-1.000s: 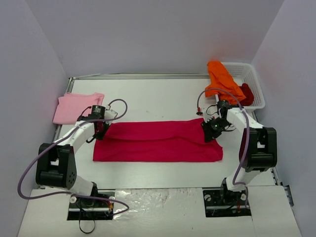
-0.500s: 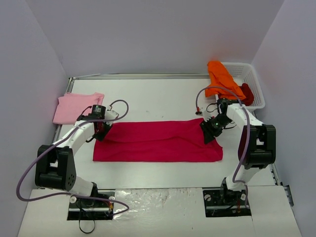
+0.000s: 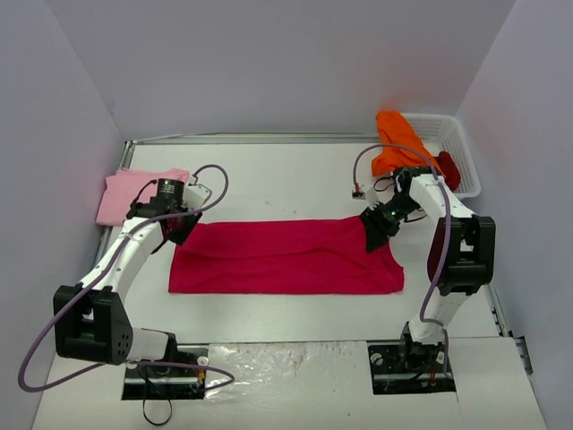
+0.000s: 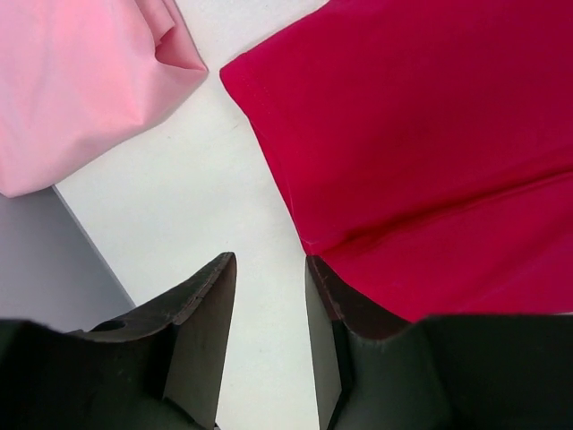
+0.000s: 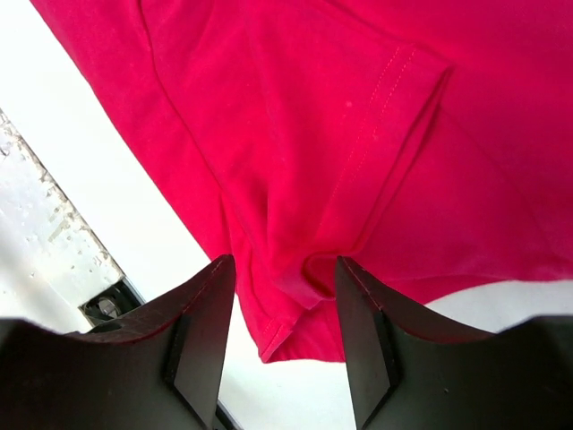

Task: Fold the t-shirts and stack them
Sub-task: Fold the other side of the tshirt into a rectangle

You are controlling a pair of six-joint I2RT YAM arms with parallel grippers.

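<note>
Now that both have released and lifted, left pincer (image 4: 269,269): jaws apart, empty, crimson t-shirt (image 3: 286,255) lying just ahead to its right. Right pincer (image 5: 285,269): jaws apart, empty, shirt's sleeve directly beneath. Lengthwise fold judged laid; next fold pending.

Bare desk (image 3: 286,179) open to me behind the crimson-magenta t-shirt (image 3: 286,260), pale pink t-shirt (image 3: 130,193) crowding far left, white mesh basket (image 3: 466,152) blocking far right, walls (image 3: 269,72) on three sides
</note>
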